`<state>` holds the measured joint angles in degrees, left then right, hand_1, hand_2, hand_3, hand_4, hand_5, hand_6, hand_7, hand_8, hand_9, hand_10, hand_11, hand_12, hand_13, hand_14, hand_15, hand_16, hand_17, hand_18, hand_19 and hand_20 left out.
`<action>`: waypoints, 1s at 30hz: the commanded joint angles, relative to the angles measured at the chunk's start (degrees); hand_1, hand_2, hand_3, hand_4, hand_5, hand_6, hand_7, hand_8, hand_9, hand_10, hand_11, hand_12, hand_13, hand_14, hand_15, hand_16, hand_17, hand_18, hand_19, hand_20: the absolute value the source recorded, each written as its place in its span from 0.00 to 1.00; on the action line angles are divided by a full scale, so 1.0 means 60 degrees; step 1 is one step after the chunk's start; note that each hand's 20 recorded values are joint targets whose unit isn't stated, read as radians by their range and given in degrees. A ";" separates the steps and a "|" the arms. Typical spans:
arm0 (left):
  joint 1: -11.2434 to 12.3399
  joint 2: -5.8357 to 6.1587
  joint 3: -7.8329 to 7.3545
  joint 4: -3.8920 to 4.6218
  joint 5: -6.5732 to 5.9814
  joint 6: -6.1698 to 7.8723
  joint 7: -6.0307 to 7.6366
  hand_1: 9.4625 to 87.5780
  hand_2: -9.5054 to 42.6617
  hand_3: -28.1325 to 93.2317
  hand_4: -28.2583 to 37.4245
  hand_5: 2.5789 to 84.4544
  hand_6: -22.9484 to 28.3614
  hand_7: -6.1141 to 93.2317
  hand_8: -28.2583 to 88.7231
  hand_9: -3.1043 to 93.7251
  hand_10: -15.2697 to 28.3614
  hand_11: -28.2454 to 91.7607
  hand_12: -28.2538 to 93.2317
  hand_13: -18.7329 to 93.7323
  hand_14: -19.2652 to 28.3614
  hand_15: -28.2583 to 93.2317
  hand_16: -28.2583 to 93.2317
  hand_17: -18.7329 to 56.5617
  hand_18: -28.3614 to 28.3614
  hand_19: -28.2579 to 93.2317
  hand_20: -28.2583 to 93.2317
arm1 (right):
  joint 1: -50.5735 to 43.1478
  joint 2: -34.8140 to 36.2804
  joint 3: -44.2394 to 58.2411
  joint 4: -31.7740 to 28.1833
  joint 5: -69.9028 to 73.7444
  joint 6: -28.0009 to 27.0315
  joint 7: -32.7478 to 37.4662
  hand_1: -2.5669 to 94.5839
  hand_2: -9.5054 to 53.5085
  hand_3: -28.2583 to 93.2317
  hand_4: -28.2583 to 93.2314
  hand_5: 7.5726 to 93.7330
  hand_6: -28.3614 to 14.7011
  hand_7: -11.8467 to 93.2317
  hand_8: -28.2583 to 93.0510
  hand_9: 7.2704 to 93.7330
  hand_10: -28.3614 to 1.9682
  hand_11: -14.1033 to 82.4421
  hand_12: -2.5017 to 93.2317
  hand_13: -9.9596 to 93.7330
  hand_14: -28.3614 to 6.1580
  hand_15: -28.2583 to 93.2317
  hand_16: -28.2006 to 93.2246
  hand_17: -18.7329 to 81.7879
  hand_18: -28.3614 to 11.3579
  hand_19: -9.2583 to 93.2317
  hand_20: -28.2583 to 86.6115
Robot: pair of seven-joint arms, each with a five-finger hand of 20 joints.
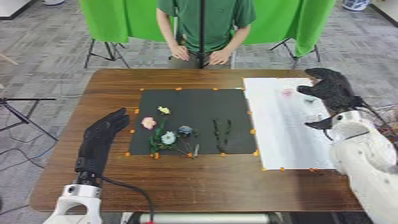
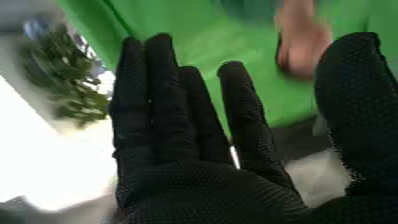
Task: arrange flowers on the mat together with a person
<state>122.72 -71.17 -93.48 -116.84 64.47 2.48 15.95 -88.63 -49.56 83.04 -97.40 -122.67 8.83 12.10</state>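
While the right hand (image 1: 336,95) hangs over the right edge of a long white sheet (image 1: 280,130), its fingers are straight and spread and its thumb stands well apart, with nothing in its hold. The left hand (image 1: 104,128) lies over the brown wooden worktop (image 1: 222,187) just beside the left edge of a dark rectangular mat (image 1: 195,105), its fingers extended close together around nothing, pointing toward the far side.

On the mat, a small yellow flower (image 1: 163,110) sits toward the far left, a pale pink flower (image 1: 148,122) near the left edge, and a white flower (image 1: 169,138) and a blue-grey flower (image 1: 185,130) among green leaves nearer the front. Slender green stems (image 1: 227,132) stand apart to their right, running toward the near edge.

The white sheet lies just beside the mat's right edge, a faint pink bloom (image 1: 287,92) near its far end. Small orange tabs (image 1: 253,131) line the borders of both. A broad band of wood runs between the mat and the worktop's near edge, a narrower one along the far side, with a black cable (image 1: 133,186) crossing the near left; bright green cloth (image 1: 105,22) hangs beyond the far edge
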 commanded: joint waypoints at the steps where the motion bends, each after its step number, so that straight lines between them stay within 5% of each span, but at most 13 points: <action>1: -0.0020 0.0103 0.0003 0.0051 -0.0008 0.0074 -0.0023 0.17 0.08 0.78 0.12 0.53 0.52 0.18 0.20 0.48 0.64 0.34 0.36 0.46 0.73 0.31 0.26 0.30 0.69 0.27 0.37 | 0.3137 0.0825 -0.2188 0.2021 -0.3308 -0.0970 0.0600 0.33 0.00 0.85 0.05 0.47 0.58 0.25 0.16 0.48 0.35 0.26 0.22 0.63 0.43 0.46 0.41 0.53 0.34 0.59 0.54; 5: -0.0109 0.0120 0.0038 0.0081 0.0023 0.0015 0.0000 0.18 0.08 0.78 0.12 0.53 0.52 0.18 0.20 0.48 0.64 0.34 0.36 0.46 0.73 0.31 0.26 0.30 0.69 0.27 0.37 | 0.3856 0.0848 -0.2986 0.2885 -0.3854 -0.1355 0.0810 0.33 0.00 0.84 0.04 0.48 0.59 0.24 0.16 0.51 0.33 0.27 0.22 0.65 0.42 0.49 0.40 0.55 0.33 0.62 0.55; 12: -0.0151 0.0142 0.0051 0.0110 0.0009 -0.0060 0.0017 0.18 0.08 0.78 0.13 0.53 0.52 0.18 0.20 0.48 0.64 0.34 0.36 0.46 0.73 0.31 0.26 0.30 0.69 0.27 0.37 | 0.4257 0.0407 -0.2961 0.3560 -0.3745 -0.3365 0.1203 0.31 0.00 0.82 0.04 0.50 0.60 0.24 0.16 0.58 0.28 0.31 0.23 0.71 0.40 0.54 0.40 0.60 0.28 0.68 0.56; 20: -0.0148 0.0140 0.0024 0.0106 0.0015 -0.0106 0.0004 0.18 0.08 0.78 0.13 0.53 0.52 0.18 0.20 0.47 0.64 0.34 0.36 0.46 0.73 0.31 0.26 0.30 0.69 0.27 0.37 | 0.3839 0.0020 -0.2339 0.4010 -0.2961 -0.3767 0.1129 0.31 0.00 0.79 0.06 0.53 0.61 0.23 0.16 0.71 0.32 0.34 0.23 0.83 0.48 0.57 0.41 0.68 0.25 0.79 0.57; 30: -0.0153 -0.0008 0.0004 0.0119 0.0060 -0.0164 -0.0010 0.18 0.08 0.77 0.13 0.52 0.52 0.18 0.20 0.47 0.64 0.34 0.36 0.46 0.73 0.31 0.27 0.30 0.69 0.27 0.37 | 0.3207 -0.0202 -0.2354 0.4225 -0.3640 -0.3317 0.0320 0.41 0.00 0.80 0.05 0.58 0.66 0.25 0.15 0.79 0.42 0.34 0.22 0.93 0.63 0.55 0.44 0.77 0.34 0.86 0.54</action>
<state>121.38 -70.36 -93.45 -116.63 64.57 2.24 16.07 -66.19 -49.69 69.48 -73.39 -139.64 -13.71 18.06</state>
